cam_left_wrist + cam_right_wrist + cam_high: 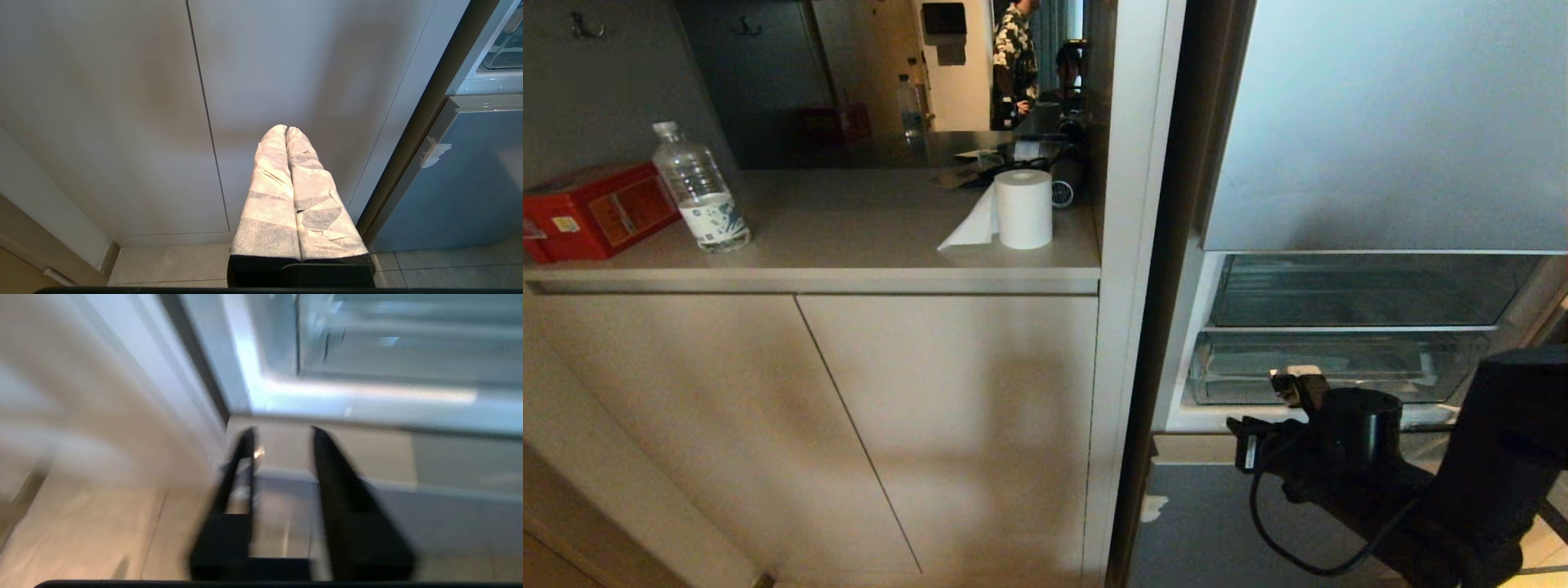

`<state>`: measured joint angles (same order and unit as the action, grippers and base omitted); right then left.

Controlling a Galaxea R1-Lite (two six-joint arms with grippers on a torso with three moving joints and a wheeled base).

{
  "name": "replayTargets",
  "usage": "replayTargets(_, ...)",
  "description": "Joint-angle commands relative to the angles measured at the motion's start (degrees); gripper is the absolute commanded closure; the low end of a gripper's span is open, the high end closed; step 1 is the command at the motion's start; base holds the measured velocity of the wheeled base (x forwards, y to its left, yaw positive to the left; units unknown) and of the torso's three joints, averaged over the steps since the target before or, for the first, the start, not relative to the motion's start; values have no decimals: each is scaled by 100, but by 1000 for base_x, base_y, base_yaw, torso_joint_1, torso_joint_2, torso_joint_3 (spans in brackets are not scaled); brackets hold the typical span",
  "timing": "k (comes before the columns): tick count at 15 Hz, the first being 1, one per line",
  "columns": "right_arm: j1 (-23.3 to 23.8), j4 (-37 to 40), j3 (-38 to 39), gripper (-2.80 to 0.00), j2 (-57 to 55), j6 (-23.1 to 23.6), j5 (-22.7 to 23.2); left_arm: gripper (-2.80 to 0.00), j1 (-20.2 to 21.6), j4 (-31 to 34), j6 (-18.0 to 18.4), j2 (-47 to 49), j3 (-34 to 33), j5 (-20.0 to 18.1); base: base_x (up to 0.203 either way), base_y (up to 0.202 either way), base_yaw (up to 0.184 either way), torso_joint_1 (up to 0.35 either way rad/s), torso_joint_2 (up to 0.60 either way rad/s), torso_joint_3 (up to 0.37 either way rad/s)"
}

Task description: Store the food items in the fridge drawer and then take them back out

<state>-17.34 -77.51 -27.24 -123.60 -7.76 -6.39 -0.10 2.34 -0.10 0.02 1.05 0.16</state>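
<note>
My right claw (282, 445) is up in front of the open fridge, fingers parted with a clear gap between them, nothing in it. Its wrist view is smeared with blur. In the head view the right arm comes in from the lower right, and the claw tip (1294, 384) sits just in front of the lower clear drawer's front.

The fridge drawer (1339, 367) is straight ahead of the right claw and looks closed; a second clear drawer (1364, 290) sits right above it. Cannot tell from here whether anything lies inside either one. No red fruits visible in any view.

My left claw (286, 134) is parked well off to the left of the right one, wrapped fingers pressed together, holding nothing, pointing at the cabinet doors (204, 102) low near the floor tiles (171, 261).

Up and left of the right claw, the counter (866, 237) carries a water bottle (698, 189), a red box (592, 208) beside it and a paper towel roll (1023, 208). A person in a patterned shirt (1014, 57) shows in the mirror above the counter.
</note>
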Motion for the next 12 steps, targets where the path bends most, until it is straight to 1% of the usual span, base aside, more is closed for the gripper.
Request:
replayTargets(1, -78, -136, -438, -280, -385, 2, -444, 0, 1, 3, -2, -11, 1, 2, 0, 0, 0, 0, 0, 0)
replayTargets(2, -85, -148, -546, -280, -438, 3, -533, 0, 1, 3, 1, -11, 1, 2, 0, 0, 0, 0, 0, 0)
replayTargets(8, -68, -125, -1045, -280, -604, 12, -557, 0, 1, 3, 1, -11, 1, 2, 0, 0, 0, 0, 0, 0)
replayTargets(12, -65, -99, -1631, -280, -873, -14, -564, 0, 1, 3, 1, -11, 1, 2, 0, 0, 0, 0, 0, 0)
